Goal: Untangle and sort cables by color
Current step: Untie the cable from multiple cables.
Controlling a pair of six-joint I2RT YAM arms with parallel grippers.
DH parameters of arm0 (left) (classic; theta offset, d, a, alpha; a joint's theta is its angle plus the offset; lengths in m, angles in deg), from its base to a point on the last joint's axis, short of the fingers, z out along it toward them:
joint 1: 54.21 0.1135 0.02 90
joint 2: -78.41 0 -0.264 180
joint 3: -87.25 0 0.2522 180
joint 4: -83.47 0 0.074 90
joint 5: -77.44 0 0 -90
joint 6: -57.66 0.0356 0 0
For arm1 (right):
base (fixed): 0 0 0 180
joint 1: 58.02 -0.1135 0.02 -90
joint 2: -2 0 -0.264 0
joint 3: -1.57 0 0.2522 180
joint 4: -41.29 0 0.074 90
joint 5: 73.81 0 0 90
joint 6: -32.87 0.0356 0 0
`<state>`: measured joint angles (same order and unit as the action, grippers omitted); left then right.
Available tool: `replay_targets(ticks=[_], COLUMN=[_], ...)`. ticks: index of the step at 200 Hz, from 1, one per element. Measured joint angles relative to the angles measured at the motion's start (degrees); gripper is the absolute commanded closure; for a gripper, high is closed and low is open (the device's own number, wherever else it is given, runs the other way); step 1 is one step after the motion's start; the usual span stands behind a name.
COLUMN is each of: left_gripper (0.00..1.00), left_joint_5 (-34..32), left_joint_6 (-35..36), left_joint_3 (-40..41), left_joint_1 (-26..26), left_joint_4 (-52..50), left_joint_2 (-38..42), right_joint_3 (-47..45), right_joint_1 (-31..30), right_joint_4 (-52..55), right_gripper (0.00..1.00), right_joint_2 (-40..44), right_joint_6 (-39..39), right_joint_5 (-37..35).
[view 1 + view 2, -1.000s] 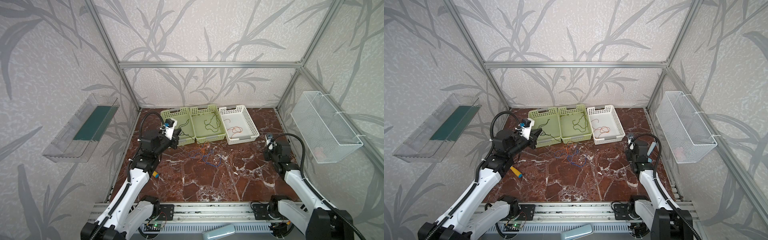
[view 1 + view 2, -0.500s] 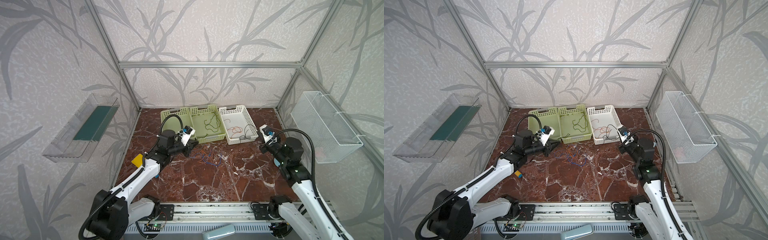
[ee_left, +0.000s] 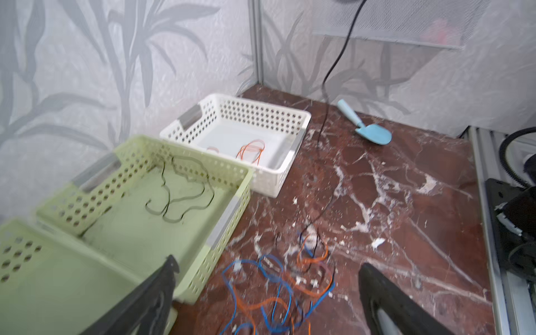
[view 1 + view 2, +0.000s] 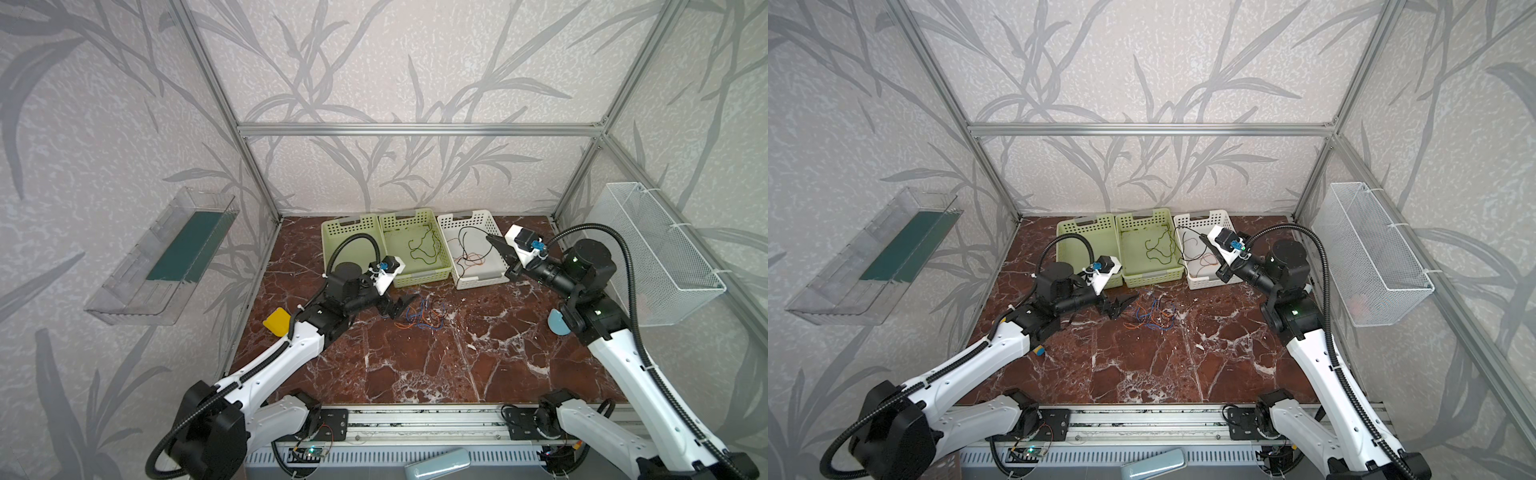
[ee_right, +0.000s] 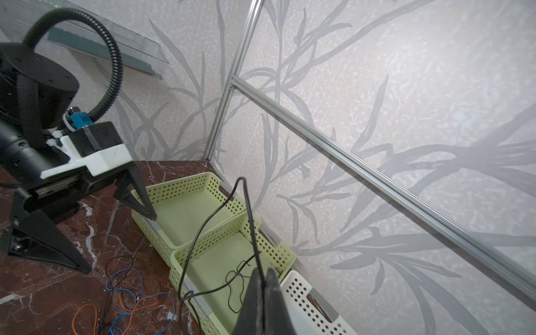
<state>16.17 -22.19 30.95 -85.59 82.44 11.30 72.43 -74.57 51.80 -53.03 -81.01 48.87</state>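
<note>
At the left end of the row of three bins along the back wall, the pale green perforated plastic basket (image 4: pixel 351 232) holds nothing. Just in front of it the left pincer (image 4: pixel 402 306) is held raised with its jaws spread wide, gripping nothing, beside the tangle of thin blue, orange and dark cables (image 4: pixel 424 316) on the red marble table (image 4: pixel 415 374). The middle green basket (image 4: pixel 405 216) already has a dark green-black cable (image 3: pixel 188 198) in it, and the white perforated basket (image 4: pixel 469 217) has a few orange cables (image 3: pixel 252 150). Over that white basket the right pincer (image 4: pixel 492 239) is pressed together on a thin black cable (image 5: pixel 250 223), raised, with its far end trailing down to the tangle. Sorting looks partly done: no blue is binned, and several strands lie knotted together.
</note>
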Motion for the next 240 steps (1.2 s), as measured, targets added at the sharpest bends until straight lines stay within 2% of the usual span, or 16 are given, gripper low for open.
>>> replay_targets(ticks=[21, 46, 70, 116, 128, 133, 138, 142, 146, 164, 205, 240], left_gripper=[0.01, 0.01, 0.01, 0.13, 0.22, 0.29, 0.45, 0.63, 0.74, 1.0, 1.0, 1.0], left_joint_5=[-0.11, 0.22, 1.68, 5.68, 6.19, 6.45, 6.6, 6.84, 6.97, 6.91, 2.75, -2.4], left_joint_6=[-3.91, -7.91, -10.69, -13.84, -14.53, -14.71, -14.8, -15.19, -15.3, -15.58, -13.88, -7.13], left_joint_3=[-2.43, -4.72, -7.23, -13.11, -14.03, -14.32, -14.53, -14.75, -14.93, -15.78, -16.41, -20.17], left_joint_1=[-3.19, -3.67, -3.85, -6.25, -6.78, -6.97, -7.1, -7.26, -7.3, -7.69, -7.74, -7.69], left_joint_4=[10.67, 18.67, 22.43, 25.9, 26.71, 26.91, 27.06, 27.12, 27.23, 27.19, 23.93, 14.34], left_joint_2=[-8.0, -18.1, -25.49, -32.46, -33.48, -33.92, -34.32, -34.71, -35.19, -37.13, -35.56, -25.77], right_joint_3=[0.33, 0.37, 1.05, 1.33, 1.31, 1.31, 1.27, 1.25, 1.22, 0.92, -5.07, -14.86], right_joint_1=[-1.81, -2.71, -3.15, -3.34, -3.39, -3.39, -3.39, -3.39, -3.39, -3.39, -3.39, -2.67], right_joint_4=[-1.05, -2.45, -3.04, -4.07, -4.24, -4.26, -4.33, -4.33, -4.39, -5.25, -7.69, -9.22], right_gripper=[1.0, 1.0, 1.0, 1.0, 1.0, 1.0, 1.0, 1.0, 1.0, 1.0, 0.94, 0.85], right_joint_2=[-1.46, -2.05, -2.05, -1.86, -1.79, -1.73, -1.6, -1.51, -1.42, -0.94, 3.39, 7.96], right_joint_6=[0.04, 0.35, 0.57, 0.9, 0.92, 0.94, 0.94, 0.94, 0.94, 0.94, 1.84, 4.37], right_joint_5=[0.5, 0.46, 0.46, -0.04, -0.55, -0.76, -0.98, -1.16, -1.29, -2.25, -7.74, -13.81])
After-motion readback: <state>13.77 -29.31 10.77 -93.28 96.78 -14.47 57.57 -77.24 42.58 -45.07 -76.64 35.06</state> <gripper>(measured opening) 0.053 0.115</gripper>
